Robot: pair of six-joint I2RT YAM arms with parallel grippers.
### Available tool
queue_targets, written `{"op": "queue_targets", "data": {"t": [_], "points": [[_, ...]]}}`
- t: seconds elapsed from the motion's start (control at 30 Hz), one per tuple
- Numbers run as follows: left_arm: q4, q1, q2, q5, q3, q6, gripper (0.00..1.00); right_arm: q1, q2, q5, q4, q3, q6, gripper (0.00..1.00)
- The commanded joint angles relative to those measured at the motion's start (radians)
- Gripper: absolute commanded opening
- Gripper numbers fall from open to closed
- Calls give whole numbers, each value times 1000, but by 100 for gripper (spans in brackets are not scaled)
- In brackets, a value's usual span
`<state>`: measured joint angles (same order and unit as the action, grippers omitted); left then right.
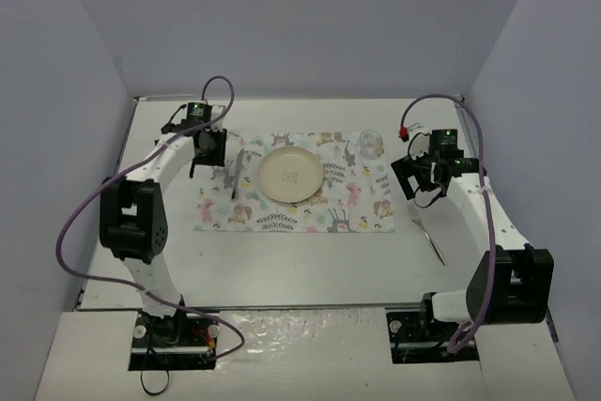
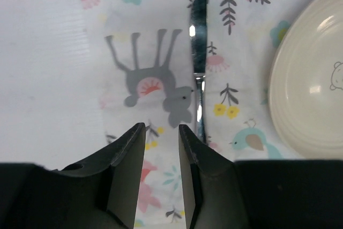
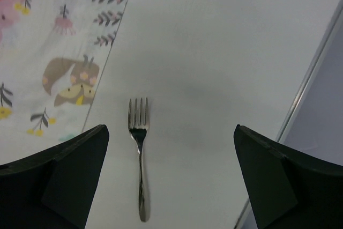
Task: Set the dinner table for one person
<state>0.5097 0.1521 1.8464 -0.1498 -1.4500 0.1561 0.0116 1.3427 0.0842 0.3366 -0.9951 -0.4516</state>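
Observation:
The white dinner table (image 1: pixel 310 260) carries a floral placemat (image 1: pixel 349 213) with a cream plate (image 1: pixel 290 176) at its middle. A knife (image 1: pixel 238 176) lies on the placemat left of the plate. My left gripper (image 1: pixel 208 152) hovers over the placemat's left end. In the left wrist view the left gripper (image 2: pixel 161 127) is narrowly open and empty, and the knife (image 2: pixel 198 36) lies just right of its right finger. A fork (image 1: pixel 430 237) lies on the bare table right of the placemat. My right gripper (image 3: pixel 170 130) is wide open above the fork (image 3: pixel 139 148), tines pointing away.
What looks like a clear glass (image 1: pixel 369 143) stands at the placemat's far right corner. The plate's rim (image 2: pixel 300 79) is right of the knife. The table's right edge and wall (image 3: pixel 321 79) are close to the right gripper. Walls enclose the table on three sides.

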Motion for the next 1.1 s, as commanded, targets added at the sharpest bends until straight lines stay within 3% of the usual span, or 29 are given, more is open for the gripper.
{"op": "queue_targets", "data": {"t": [0.0,0.1,0.23,0.33,0.57,0.7,0.8,0.87,0.9,1.07], "points": [[-106,-57,-185,97,111,-145,28,-7,136,5,288,-31,-210,100],[-202,-69,-284,125,274,-232,29,-7,179,-36,325,35,-265,100],[-223,-120,-328,139,366,-256,29,-7,225,-63,325,56,-274,100],[-215,-191,-332,55,402,-272,29,-7,250,-81,327,52,-265,99],[-234,-272,-323,10,438,-289,29,-35,288,-143,328,84,-257,81],[-229,-304,-314,-55,434,-278,29,-33,336,-128,311,94,-252,63],[-234,-307,-315,-53,434,-273,29,-35,388,-96,297,83,-230,37],[-236,-307,-321,-51,435,-275,29,-34,400,-59,279,76,-218,9],[-236,-307,-324,-49,437,-276,29,-35,402,-49,269,71,-208,0],[-234,-314,-326,-51,441,-277,29,-32,304,11,279,3,-162,0]]}}
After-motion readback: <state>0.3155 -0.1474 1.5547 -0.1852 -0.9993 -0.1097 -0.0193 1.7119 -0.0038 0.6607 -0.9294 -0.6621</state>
